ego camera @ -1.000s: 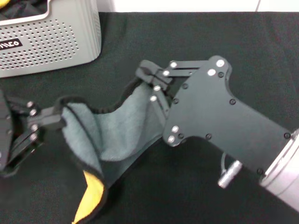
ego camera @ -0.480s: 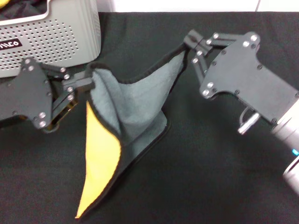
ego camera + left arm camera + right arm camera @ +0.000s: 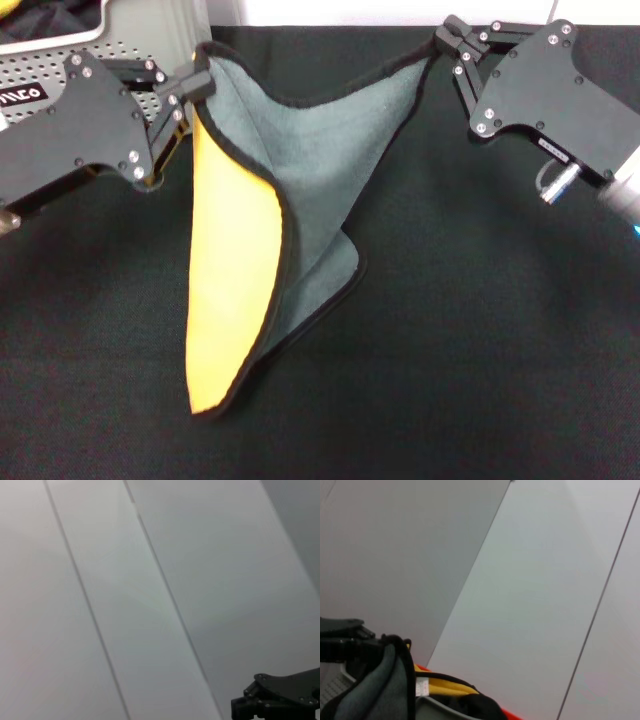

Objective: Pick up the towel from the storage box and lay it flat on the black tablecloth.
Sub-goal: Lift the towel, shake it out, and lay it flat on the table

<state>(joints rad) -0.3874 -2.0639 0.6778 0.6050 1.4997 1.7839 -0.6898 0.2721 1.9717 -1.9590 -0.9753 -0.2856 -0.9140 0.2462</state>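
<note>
- The towel (image 3: 300,190) hangs stretched between both tools, its lower part resting on the black tablecloth (image 3: 480,350).
- Left tool (image 3: 197,84) is clamped on the corner at 10 o'clock; right tool (image 3: 447,36) is clamped on the corner at 2 o'clock.
- The storage box (image 3: 60,70) stands behind the left tool.

The setting is presenting as a robot test lab rather than a home. A plain black tablecloth (image 3: 480,330) is covering the work surface, and bare white wall panels (image 3: 150,580) with straight seams are filling both wrist views behind it.
</note>
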